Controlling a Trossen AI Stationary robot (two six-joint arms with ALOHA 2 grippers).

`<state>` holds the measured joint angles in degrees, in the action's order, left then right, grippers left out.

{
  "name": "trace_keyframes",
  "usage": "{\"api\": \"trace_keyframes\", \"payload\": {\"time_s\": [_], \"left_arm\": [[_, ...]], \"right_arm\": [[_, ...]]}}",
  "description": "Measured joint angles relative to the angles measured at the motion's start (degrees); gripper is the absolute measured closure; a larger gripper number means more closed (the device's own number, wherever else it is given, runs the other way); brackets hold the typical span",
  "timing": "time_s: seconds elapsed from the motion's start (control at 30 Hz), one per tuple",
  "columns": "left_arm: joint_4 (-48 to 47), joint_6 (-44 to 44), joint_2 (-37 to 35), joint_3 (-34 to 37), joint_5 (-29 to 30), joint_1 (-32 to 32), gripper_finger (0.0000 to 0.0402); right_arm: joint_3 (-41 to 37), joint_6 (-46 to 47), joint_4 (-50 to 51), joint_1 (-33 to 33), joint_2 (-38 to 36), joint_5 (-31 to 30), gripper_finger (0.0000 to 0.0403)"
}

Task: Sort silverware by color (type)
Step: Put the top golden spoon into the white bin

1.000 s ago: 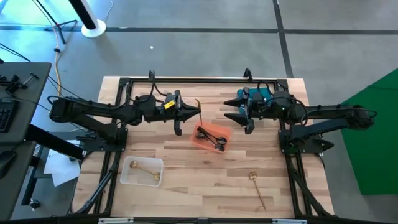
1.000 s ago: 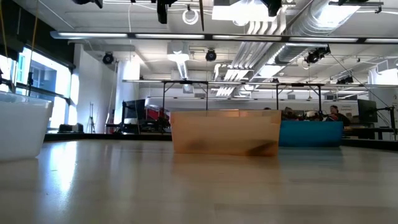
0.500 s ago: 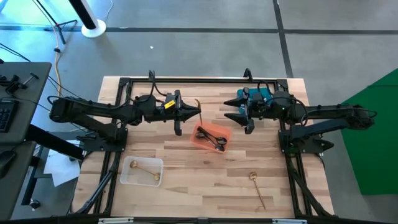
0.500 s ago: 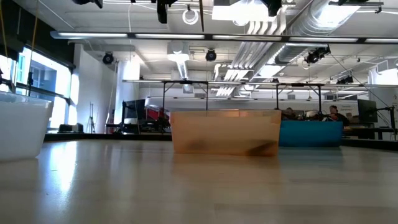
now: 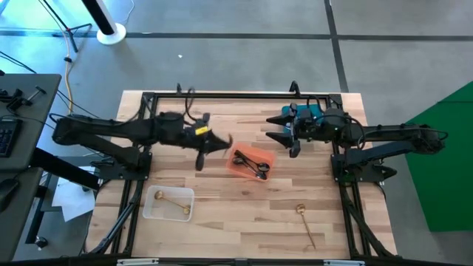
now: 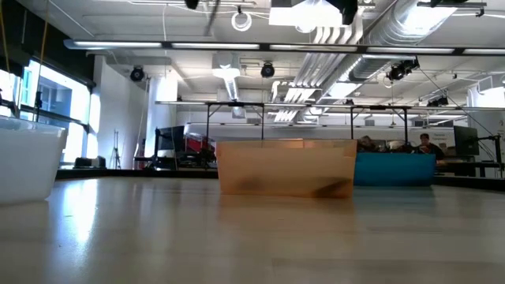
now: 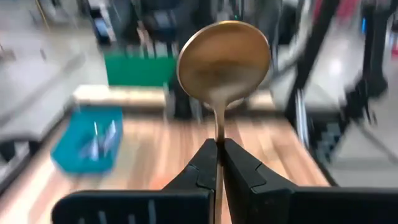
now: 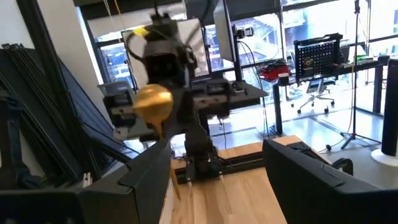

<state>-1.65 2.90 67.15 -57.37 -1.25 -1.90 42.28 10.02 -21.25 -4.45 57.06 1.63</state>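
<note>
Left gripper [image 7: 219, 146] jaws clamped flat on the thin stem of a gold metal spoon [image 7: 224, 62], bowl standing clear beyond the fingertips; carried above the table centre-left, just left of the orange plastic bin [image 5: 251, 163]. Right gripper [image 5: 287, 137] jaws spread wide, holding nothing, parked at the far right beside the blue plastic bin [image 5: 304, 112].

Progress, judged: partly done. Black utensils [image 5: 253, 164] lying in the orange bin. Two gold utensils [image 5: 174, 204] in the clear plastic bin [image 5: 168, 203] at near left. Another gold utensil [image 5: 306, 223] loose on the wooden table [image 5: 244, 218] at near right, unsorted.

Clearance: open boards between the three bins; black frame rails along both sides; loose piece fairly close to the near-right edge.
</note>
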Motion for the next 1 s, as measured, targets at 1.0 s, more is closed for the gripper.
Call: {"api": "trace_keyframes", "payload": {"time_s": [1.0], "left_arm": [[-56.9,20.5,-1.3,1.2,5.0,-31.9,0.0401]], "right_arm": [[0.0,4.8,-3.9,0.0,5.1,0.4,0.0164]]}}
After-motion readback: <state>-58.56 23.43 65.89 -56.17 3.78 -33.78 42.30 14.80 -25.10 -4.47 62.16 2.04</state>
